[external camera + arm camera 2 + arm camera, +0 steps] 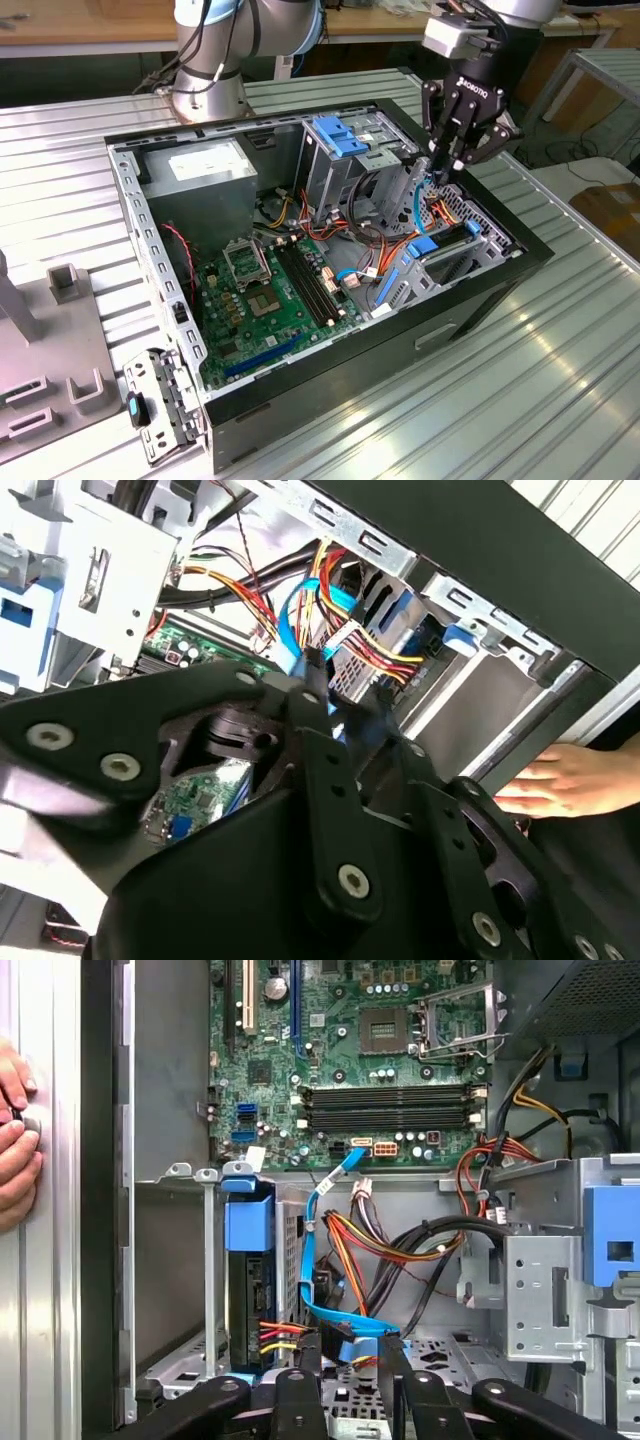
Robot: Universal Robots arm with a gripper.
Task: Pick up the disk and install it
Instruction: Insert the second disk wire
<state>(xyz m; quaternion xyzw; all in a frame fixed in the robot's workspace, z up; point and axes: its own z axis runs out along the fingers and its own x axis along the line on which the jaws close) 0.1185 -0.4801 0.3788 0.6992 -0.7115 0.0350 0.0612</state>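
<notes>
Gripper hanging inside open computer case, fingers narrowly parted around blue data cable. Disk sitting upright in drive bay. Person's hand beside case's outer wall.

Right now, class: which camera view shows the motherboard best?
The first wrist view: the motherboard faces the camera, unobstructed. The exterior view shows it slanted; in the second wrist view the gripper hides most.

The arm is built of silver-grey tube sections with pale blue joint caps, and a black cable is run along it. A grey box is mounted at the wrist. The gripper is made of black linked bars, fastened with silver screws.
</notes>
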